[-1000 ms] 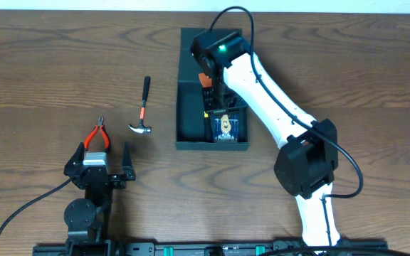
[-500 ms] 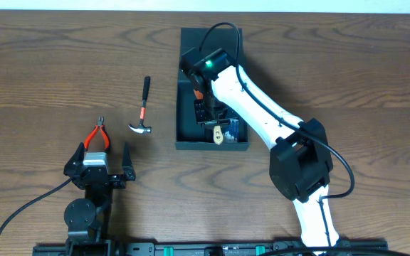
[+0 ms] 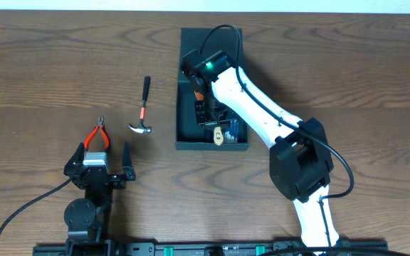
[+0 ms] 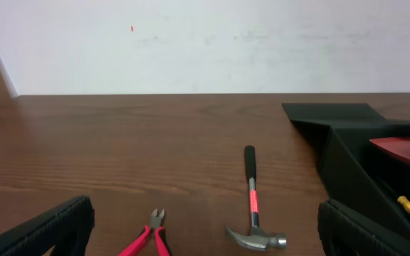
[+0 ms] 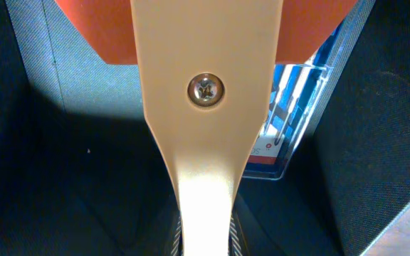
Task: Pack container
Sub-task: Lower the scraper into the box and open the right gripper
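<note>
Near the middle of the table (image 3: 347, 64), the container (image 3: 212, 145) lies with its flap lid folded back on the far side and its inside open to the overhead camera. The right arm reaches across from the near right edge and hangs over the box. The right gripper (image 5: 205, 240) is clamped on the narrow end of a tan-handled tool (image 5: 205, 142) with a screw through the handle. An orange part spreads out behind the wider end of the handle in the wrist view; what kind of tool it is cannot be told. From overhead, the tan tip shows inside the box, close to its near wall. Beside it, in the near right part of the box, lies a blue-and-clear drill-bit case (image 5: 290, 117).

Well to the left of the box, a hammer (image 3: 142, 114) lies on the bare wood with its head toward the near side. Red-handled pliers (image 3: 98, 135) lie left of the hammer, their handles just in front of the left gripper (image 3: 102, 148). The left gripper sits at the near left with its fingers spread wide apart, holding nothing.
</note>
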Action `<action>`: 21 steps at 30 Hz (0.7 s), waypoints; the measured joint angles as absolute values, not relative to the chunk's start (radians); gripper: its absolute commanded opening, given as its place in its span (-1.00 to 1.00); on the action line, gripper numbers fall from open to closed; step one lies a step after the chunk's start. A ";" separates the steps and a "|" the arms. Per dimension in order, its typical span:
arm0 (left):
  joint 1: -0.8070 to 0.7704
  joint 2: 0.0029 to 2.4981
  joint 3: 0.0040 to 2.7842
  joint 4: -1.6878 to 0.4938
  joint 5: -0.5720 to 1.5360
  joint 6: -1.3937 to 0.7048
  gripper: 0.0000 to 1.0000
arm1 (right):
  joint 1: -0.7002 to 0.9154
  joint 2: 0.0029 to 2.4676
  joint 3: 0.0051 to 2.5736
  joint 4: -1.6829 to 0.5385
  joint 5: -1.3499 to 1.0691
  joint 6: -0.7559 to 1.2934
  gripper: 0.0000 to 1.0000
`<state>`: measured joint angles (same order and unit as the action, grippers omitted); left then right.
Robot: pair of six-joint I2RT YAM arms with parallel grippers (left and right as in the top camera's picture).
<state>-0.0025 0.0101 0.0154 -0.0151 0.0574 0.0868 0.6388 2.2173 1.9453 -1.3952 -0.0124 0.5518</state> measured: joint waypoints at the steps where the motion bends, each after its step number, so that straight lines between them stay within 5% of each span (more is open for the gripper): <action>1: -0.002 0.010 0.015 -0.015 0.057 0.087 0.97 | 0.639 2.217 1.945 -1.395 -0.014 0.551 -0.97; 21: -0.002 0.010 0.015 -0.015 0.057 0.087 0.97 | 0.604 2.217 1.941 -1.407 -0.046 0.332 -0.98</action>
<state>-0.0025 0.0101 0.0154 -0.0151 0.0574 0.0868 0.6044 2.2173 1.9411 -1.4071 -0.0460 0.3321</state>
